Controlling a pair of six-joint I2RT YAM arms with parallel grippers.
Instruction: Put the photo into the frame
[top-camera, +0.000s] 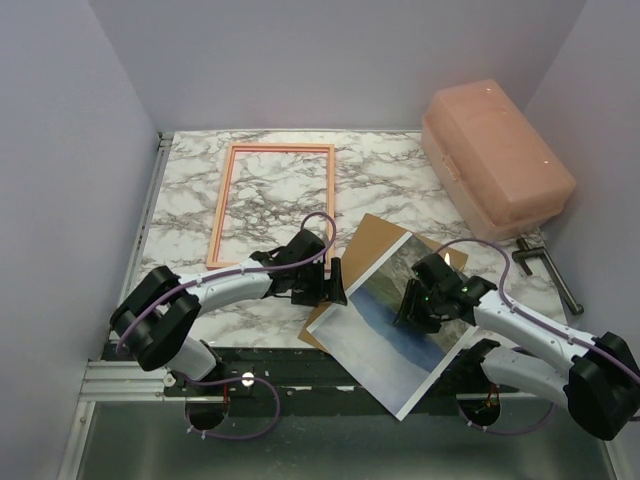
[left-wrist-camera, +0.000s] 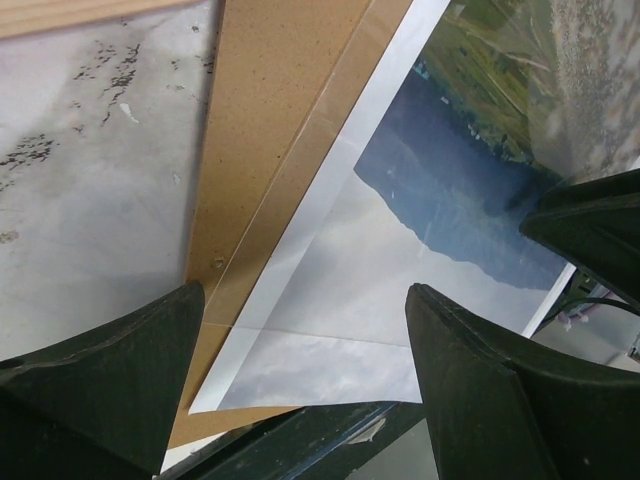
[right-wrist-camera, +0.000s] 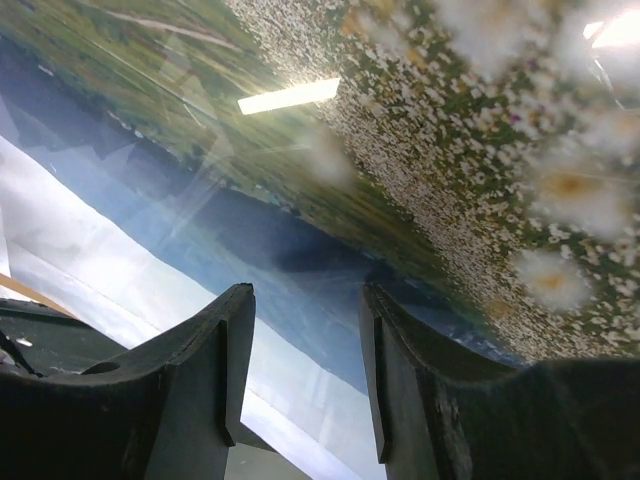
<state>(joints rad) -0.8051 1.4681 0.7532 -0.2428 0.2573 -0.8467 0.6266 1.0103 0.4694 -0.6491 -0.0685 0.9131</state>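
Marble-patterned counter (top-camera: 190, 190) between pale lilac walls; nearest, the photo (top-camera: 385, 340) lies picture-side up and skewed, its near corner hanging over the counter's front edge; the right gripper (right-wrist-camera: 305, 300) is low over its blue hills, fingers partly apart with nothing between them, though I cannot tell if they touch the paper; the left gripper (left-wrist-camera: 305, 300) is released, fingers spread wide above the photo's pale left border; a brown backing board (top-camera: 372, 235) lies under the photo and shows just beyond both grippers; the frame (top-camera: 280, 147) lies flat beyond the left gripper, clear of the photo; far beyond the right gripper are a dark clamp (top-camera: 549, 275) and a pink box (top-camera: 495, 160).
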